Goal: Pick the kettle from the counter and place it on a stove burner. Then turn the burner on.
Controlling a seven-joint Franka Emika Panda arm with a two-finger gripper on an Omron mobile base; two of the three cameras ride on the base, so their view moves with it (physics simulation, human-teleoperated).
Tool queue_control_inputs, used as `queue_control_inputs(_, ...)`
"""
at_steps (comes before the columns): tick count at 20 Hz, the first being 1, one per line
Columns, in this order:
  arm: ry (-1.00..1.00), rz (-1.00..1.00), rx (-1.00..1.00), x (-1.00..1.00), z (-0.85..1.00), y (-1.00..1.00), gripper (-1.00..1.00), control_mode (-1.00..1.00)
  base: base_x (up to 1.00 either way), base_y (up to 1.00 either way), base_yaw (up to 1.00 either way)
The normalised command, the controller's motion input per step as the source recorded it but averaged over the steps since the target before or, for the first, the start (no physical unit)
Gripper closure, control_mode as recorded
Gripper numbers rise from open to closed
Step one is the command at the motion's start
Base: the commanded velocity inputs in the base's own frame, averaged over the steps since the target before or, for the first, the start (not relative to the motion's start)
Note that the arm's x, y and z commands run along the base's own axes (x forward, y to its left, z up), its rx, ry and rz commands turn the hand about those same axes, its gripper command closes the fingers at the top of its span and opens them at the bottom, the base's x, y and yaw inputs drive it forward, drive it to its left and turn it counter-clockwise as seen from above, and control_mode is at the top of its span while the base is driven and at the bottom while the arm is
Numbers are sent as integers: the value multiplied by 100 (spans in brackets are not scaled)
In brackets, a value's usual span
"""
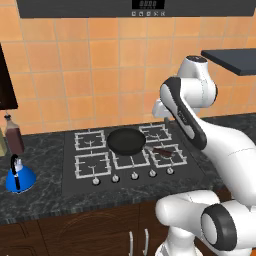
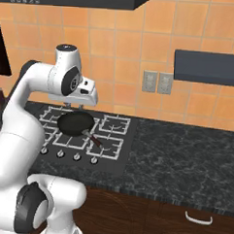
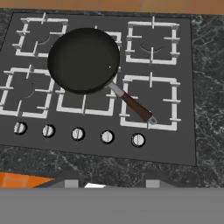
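The small blue kettle (image 1: 20, 178) with its black arched handle stands on the dark marbled counter (image 1: 42, 200), left of the black cooktop (image 1: 190, 172). My gripper (image 2: 75, 106) hangs above the back of the stove, far to the right of the kettle. In the hand view my gripper (image 3: 112, 183) is open, its tips wide apart with nothing between them. A free front-left stove burner (image 1: 92, 165) lies nearest the kettle, and the front-right burner (image 3: 151, 101) has the pan's handle across it.
A black frying pan (image 1: 126, 141) covers the middle burners, handle pointing front-right. A row of knobs (image 3: 78, 133) lines the cooktop's front edge. A brown bottle (image 1: 14, 135) stands behind the kettle. Wall outlets (image 2: 157, 82) and a dark shelf (image 2: 209, 68) sit to the right.
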Motion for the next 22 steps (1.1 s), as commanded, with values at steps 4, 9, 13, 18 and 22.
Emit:
queue_control_inputs(4,-2,0,0,-6,0,0,-100,-100,0,0,0)
queue_control_inputs(9,-3,8,-4,-35,0,83,-100,-100,0,0,0)
queue_control_inputs(13,-2,9,-8,-22,-1,100,-100,-100,0,0,0)
queue_control_inputs(18,-3,3,-7,-15,-2,100,-100,-100,0,0,0)
queue_control_inputs(22,0,11,0,-23,-11,100,-100,-100,0,0,0)
